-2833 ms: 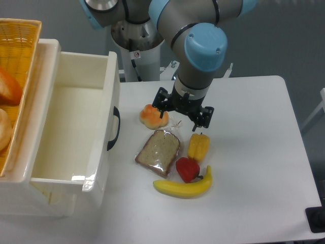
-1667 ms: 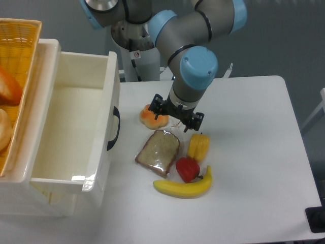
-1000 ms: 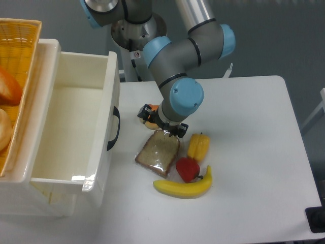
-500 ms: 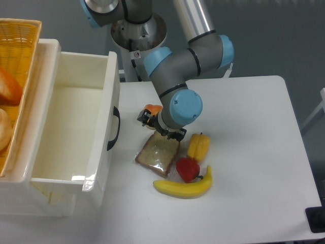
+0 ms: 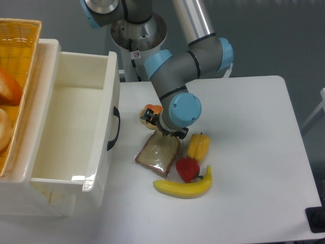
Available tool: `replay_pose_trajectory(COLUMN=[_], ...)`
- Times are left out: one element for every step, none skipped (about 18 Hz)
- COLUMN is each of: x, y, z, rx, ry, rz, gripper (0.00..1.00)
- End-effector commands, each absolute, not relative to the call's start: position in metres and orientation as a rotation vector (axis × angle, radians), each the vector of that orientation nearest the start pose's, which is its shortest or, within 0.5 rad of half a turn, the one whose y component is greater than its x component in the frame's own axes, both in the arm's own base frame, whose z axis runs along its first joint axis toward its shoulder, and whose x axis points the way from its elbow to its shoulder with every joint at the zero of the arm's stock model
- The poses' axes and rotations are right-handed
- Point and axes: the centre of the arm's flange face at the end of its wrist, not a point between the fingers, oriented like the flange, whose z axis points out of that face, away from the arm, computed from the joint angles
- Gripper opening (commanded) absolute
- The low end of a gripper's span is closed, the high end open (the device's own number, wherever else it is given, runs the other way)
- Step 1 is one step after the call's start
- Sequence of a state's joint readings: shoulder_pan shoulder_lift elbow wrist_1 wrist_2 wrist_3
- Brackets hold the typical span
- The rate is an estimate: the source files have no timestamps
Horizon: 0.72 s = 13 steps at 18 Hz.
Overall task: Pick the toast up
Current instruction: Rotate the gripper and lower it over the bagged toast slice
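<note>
The toast [image 5: 157,153], a brown speckled slice in clear wrap, lies flat on the white table. My gripper [image 5: 164,127] is low over the slice's far edge, pointing down. Its black fingers [image 5: 148,116] stand apart, one beyond the toast's upper left corner and one beyond its upper right corner. The jaws look open, with the wrap's far end between them. The black gripper hides a bit of the toast's far edge.
An orange bun [image 5: 153,109] sits just behind the left finger. A yellow pepper [image 5: 199,146], a red pepper [image 5: 187,169] and a banana [image 5: 185,187] crowd the toast's right and front. A white bin [image 5: 110,91] and wicker basket [image 5: 25,30] stand at left.
The gripper has come down and leftward from above the bun and peppers to the toast's far edge. In the last half second it shifted slightly right. The toast has not moved.
</note>
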<state>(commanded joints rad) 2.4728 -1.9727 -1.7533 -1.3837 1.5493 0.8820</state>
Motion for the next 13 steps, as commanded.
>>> replay_pose_trajectory(x=[-0.345,-0.346,-0.349,-0.355,-0.360,-0.364,-0.369,-0.371,-0.371,-0.372,-0.374,-0.376,-0.378], y=[0.444,0.444,0.446,0.448,0.452,0.456,0.459,0.461,0.462,0.463,0.464,0.466,0.469], z=[0.207,0.206,0.209,0.211,0.213,0.213,0.215,0.216,0.216,0.214,0.214,0.211,0.205], rx=[-3.332,-3.327,-3.321,-3.316,-3.313,-3.309,-3.305,-3.302,-3.302,-3.296,-3.289,-3.281,-3.269], ry=[-0.042,-0.048,-0.051,-0.059,-0.059,-0.059,-0.064,-0.067,-0.065,-0.065,-0.068,-0.069,-0.070], rz=[-0.542,-0.544,-0.532,-0.521,-0.510,-0.503,-0.495,-0.490,-0.490,-0.485,-0.467,-0.458,-0.450], gripper=[1.00,1.00,1.00,1.00,1.00,1.00,1.00,1.00,1.00,1.00,1.00,1.00,1.00])
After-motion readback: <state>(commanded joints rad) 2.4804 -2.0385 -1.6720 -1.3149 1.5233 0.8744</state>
